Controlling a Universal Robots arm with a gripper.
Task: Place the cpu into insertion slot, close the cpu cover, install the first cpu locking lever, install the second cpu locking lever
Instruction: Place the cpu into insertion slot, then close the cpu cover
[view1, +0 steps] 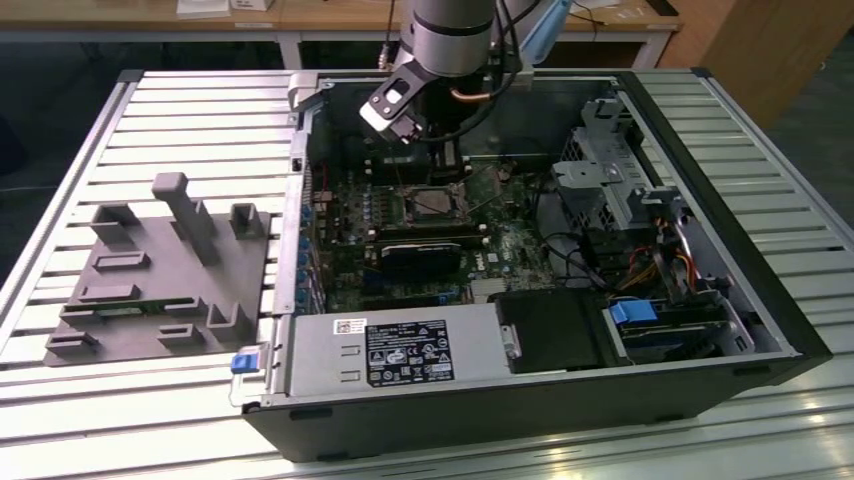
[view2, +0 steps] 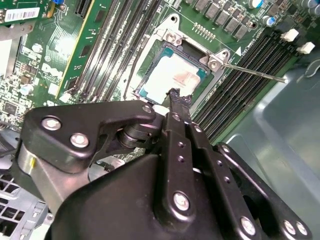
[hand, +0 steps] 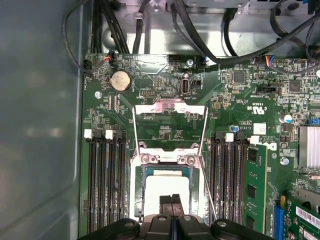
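The cpu (hand: 167, 187), shiny and square, lies in the insertion slot (hand: 138, 192) on the green motherboard; it also shows in the second wrist view (view2: 170, 75). My gripper (hand: 171, 200) hangs just over the cpu's near edge with its black fingertips (view2: 175, 96) pressed together and nothing between them. The cpu cover (hand: 170, 107) stands flipped open on its hinge at the far side of the slot. One thin locking lever (view2: 250, 70) sticks out sideways, unlatched. In the exterior view the gripper (view1: 449, 168) reaches down into the open computer case just above the slot (view1: 430, 203).
Black memory slots (hand: 107, 180) flank the slot on both sides, and a green card (hand: 252, 190) stands in one. Black cables (hand: 200, 35) cross the case's far end. A power supply (view1: 400, 350), a drive cage (view1: 607, 170) and a grey fixture (view1: 160, 270) on the exterior view's left surround the board.
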